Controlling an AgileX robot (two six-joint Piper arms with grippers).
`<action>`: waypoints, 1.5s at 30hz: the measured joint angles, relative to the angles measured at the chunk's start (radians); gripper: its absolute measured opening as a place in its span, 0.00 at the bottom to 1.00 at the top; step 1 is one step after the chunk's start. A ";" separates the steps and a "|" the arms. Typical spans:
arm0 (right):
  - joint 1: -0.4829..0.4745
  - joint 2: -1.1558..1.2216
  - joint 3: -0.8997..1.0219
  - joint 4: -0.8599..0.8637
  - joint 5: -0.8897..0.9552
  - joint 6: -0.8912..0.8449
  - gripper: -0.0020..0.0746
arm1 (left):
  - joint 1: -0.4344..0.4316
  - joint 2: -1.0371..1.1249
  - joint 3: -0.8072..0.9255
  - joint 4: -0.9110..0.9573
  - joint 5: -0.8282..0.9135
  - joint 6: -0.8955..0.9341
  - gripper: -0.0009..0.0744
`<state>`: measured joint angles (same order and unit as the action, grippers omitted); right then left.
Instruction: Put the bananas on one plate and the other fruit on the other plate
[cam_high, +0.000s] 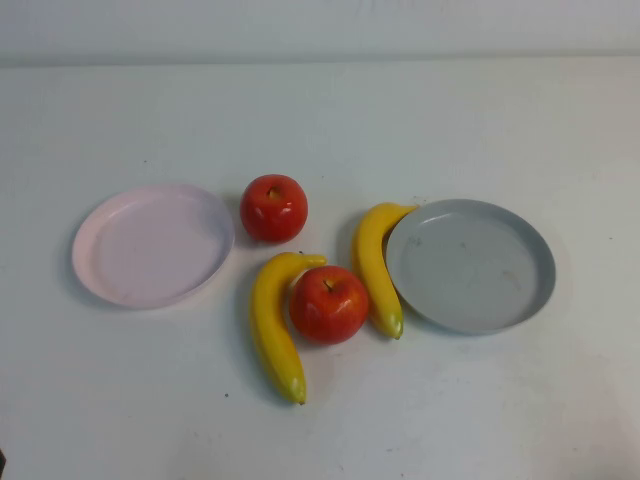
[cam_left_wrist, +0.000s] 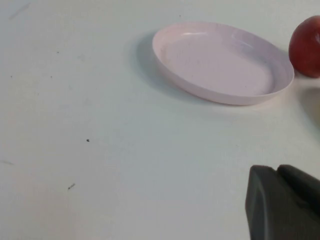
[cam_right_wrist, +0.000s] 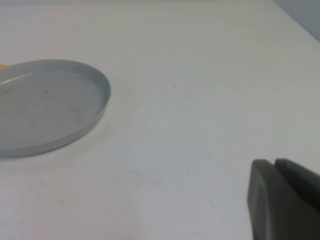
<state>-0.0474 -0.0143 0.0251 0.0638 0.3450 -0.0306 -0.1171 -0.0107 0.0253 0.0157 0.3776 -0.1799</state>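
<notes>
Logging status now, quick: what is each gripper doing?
Left gripper: near the pink plate, holding nothing; closed.
Right gripper: near the grey-blue plate, holding nothing; closed.

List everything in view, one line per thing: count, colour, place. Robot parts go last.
pink plate: one, pale pink, left part of the table, empty.
grey-blue plate: one, grey-blue, right part of the table, empty.
apples: two, red; rear apple just right of the pink plate, front apple between the two bananas.
bananas: two, yellow with greenish tips; left banana curved around the front apple's left side, right banana lying along the grey-blue plate's left rim.
table: one, white, under everything.
left gripper: one, dark, over bare table near the pink plate.
right gripper: one, dark, over bare table near the grey-blue plate.
</notes>
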 joint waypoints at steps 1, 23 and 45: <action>0.000 0.000 0.000 0.000 0.000 0.000 0.00 | 0.000 0.000 0.000 0.000 0.000 0.000 0.01; 0.000 0.000 0.000 0.000 0.000 0.000 0.00 | 0.000 0.000 0.000 -0.001 -0.282 -0.141 0.01; 0.000 0.000 0.000 0.000 0.000 0.000 0.00 | 0.000 0.162 -0.306 -0.016 -0.095 -0.237 0.01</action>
<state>-0.0474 -0.0143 0.0251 0.0638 0.3450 -0.0306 -0.1171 0.1512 -0.2807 0.0000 0.2827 -0.4173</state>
